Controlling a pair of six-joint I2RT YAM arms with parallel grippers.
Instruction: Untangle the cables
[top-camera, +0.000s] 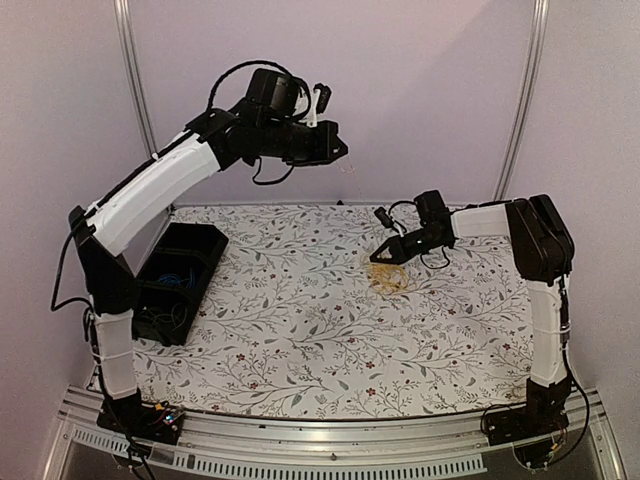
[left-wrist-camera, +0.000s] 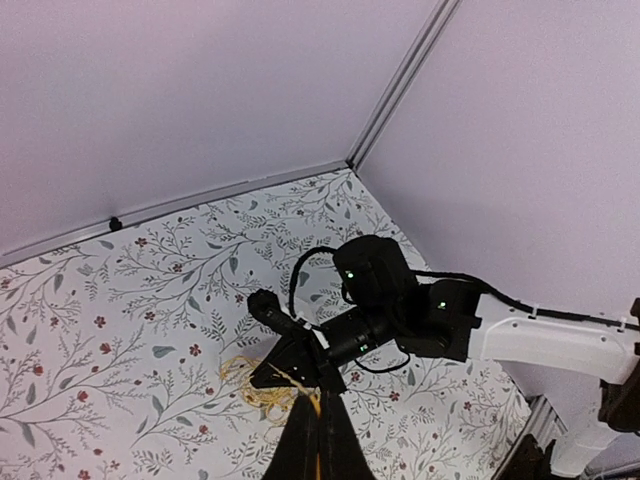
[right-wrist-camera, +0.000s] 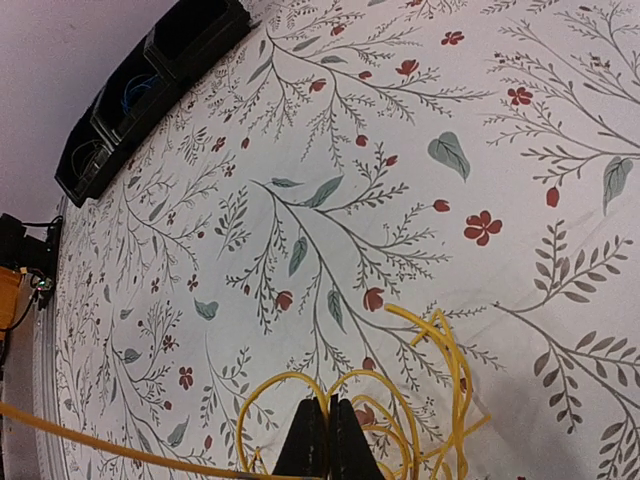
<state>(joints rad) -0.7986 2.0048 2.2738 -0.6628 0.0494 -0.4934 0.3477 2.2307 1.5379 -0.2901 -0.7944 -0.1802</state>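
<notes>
Yellow cables (top-camera: 388, 279), one tangle, pinched by two shut jaws: left gripper (left-wrist-camera: 318, 405), right gripper (right-wrist-camera: 322, 405).

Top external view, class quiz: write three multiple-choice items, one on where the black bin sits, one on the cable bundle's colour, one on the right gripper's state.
1. The black bin sits at: A the table's left edge; B its right edge; C its centre.
2. The cables are: A red; B yellow; C green.
3. The right gripper is: A wide open; B shut; C out of view.
Key: A, it lies beside the left arm; B, yellow loops show; B, its fingers meet at the loops.
</notes>
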